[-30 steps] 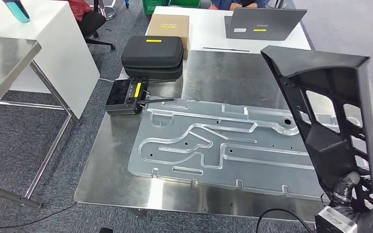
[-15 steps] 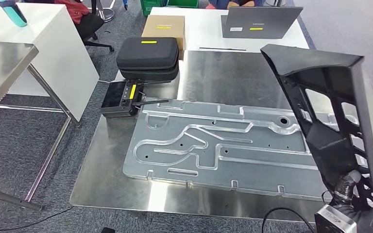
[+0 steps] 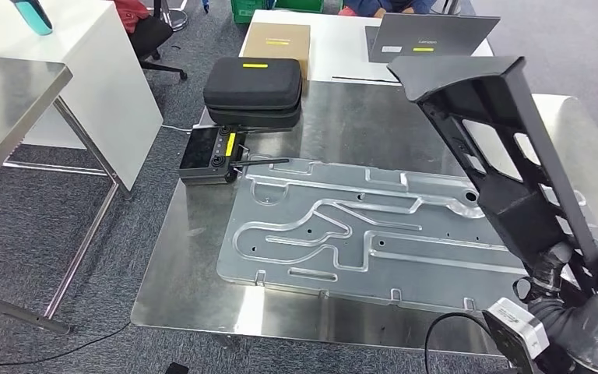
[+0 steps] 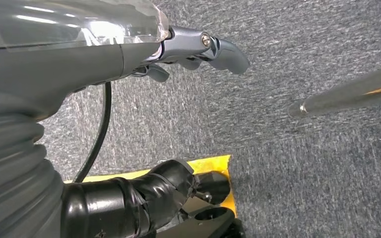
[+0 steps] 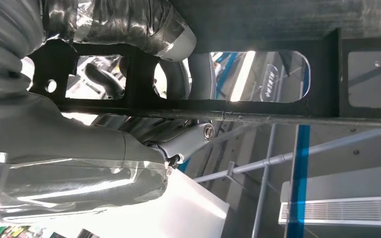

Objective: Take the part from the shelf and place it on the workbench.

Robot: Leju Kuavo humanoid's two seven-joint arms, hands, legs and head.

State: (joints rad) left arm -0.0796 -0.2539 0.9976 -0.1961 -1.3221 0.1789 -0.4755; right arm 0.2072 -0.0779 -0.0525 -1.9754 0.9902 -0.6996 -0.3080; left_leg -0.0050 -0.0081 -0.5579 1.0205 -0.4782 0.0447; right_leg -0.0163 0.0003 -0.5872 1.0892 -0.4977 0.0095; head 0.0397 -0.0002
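Observation:
The part [image 3: 514, 210] is a long black frame with several cut-out windows, standing tilted over the right end of the steel workbench [image 3: 358, 117]. My right hand [image 3: 592, 319] grips its lower end at the bottom right of the head view. In the right wrist view the part [image 5: 322, 69] lies across my right hand [image 5: 79, 139], with the taped thumb wrapped over its edge. My left hand [image 4: 104, 59] hangs over grey carpet, its fingers apart and holding nothing.
A large machined aluminium plate [image 3: 342, 234] covers much of the workbench. A black case [image 3: 253, 86] and a controller [image 3: 210, 156] sit at its left end. Behind are a cardboard box [image 3: 276, 39] and a laptop [image 3: 432, 35]. Another steel table [image 3: 8, 93] stands at the left.
The camera has shifted a little. The part's upper end has swung left and leans further over the workbench, and my right hand has risen higher into the picture.

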